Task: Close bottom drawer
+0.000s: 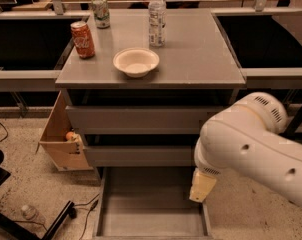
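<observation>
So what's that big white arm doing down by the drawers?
A white robot arm is reaching in from the right toward a grey cabinet. Its tool hangs low, by the right side of the bottom drawer, which is pulled out and not yet closed. I cannot tell whether the tool touches it. On top of the cabinet sit a bowl, a red can, a green can and a water bottle. Nothing is handling those.

Speckled floor, grey cabinet top, open cardboard box (left side)
</observation>
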Robot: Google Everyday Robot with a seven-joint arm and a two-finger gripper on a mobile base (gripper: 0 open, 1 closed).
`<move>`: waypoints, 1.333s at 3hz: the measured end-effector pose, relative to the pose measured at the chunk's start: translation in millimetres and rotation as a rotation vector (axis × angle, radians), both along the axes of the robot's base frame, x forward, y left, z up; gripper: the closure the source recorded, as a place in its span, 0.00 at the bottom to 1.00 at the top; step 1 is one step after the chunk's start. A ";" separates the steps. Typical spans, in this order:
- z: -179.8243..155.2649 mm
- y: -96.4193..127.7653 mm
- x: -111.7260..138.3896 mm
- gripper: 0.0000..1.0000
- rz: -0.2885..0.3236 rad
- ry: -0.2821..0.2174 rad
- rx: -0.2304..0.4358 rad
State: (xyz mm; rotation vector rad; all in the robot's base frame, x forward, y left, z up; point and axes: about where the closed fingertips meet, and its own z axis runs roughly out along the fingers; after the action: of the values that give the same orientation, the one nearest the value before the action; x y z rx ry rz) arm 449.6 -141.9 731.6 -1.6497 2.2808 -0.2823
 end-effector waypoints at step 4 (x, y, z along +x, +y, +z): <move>-191.8 -21.5 -1.3 0.00 -0.071 0.159 0.023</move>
State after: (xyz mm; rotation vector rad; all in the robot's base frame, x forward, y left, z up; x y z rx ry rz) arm 448.3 -163.4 539.8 -1.6353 2.4522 -0.1446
